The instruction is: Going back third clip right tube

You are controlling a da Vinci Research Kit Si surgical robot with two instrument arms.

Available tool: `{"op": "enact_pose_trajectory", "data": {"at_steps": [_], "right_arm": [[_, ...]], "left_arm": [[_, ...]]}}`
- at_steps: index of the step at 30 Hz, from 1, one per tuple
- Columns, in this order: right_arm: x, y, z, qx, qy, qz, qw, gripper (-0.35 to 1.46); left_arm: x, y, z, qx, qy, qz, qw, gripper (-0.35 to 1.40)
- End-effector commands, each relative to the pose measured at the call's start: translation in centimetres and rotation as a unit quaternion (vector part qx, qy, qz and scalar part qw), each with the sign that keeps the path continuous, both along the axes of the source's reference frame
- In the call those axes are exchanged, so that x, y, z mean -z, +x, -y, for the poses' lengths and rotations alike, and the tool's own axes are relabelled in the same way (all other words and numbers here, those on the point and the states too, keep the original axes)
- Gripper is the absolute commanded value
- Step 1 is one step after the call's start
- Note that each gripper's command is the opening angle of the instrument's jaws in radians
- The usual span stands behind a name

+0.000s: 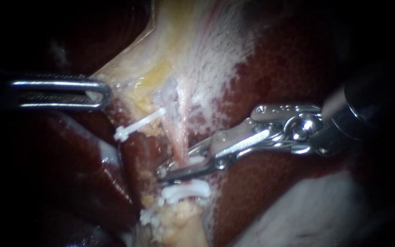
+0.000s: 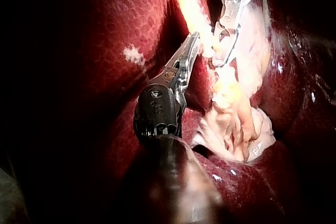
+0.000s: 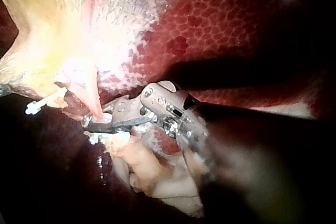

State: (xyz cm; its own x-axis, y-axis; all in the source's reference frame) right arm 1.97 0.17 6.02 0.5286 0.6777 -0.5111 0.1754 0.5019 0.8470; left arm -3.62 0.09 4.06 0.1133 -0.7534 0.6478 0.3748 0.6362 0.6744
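Presently the slender silver right tool [image 1: 172,167] is seen astride the thin pink right tube [image 1: 179,132], near the middle of the scene. A narrow gap shows between its jaws, and a small white plastic clip [image 1: 195,160] is lodged in that gap on the tube. Just nearer than the jaws, a curved white clip [image 1: 186,192] is seated on the same strand. To the left, a long white clip [image 1: 140,122] is set across another strand. At the far left, the dark, looped left tool [image 1: 100,93] is closed on the corner of the pale yellow sheet of tissue [image 1: 170,41], which is drawn taut towards it.

Snagging is judged the main hazard. If the right tool is withdrawn before its jaws are opened wider, the clip in the gap could be dragged along or off the tube, or the thin tube could be torn. The neighbouring curved clip could be caught by a sideways pull-out. Were the left tool's pull increased, the tube could be stretched against the jaws. The dark red mottled liver [image 1: 275,68] could also be scraped by the shaft.
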Motion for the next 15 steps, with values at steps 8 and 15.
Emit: {"op": "enact_pose_trajectory", "data": {"at_steps": [8,15], "right_arm": [[0.00,0.00,0.00,0.000,0.000,0.001,1.0000,-0.35],[0.04,0.00,-0.05,0.006,-0.002,0.011,0.9999,-0.35]], "left_arm": [[-0.01,0.01,0.00,0.000,0.000,0.000,1.0000,-0.35],[-0.01,0.01,0.00,0.000,0.000,0.000,1.0000,-0.35]]}}
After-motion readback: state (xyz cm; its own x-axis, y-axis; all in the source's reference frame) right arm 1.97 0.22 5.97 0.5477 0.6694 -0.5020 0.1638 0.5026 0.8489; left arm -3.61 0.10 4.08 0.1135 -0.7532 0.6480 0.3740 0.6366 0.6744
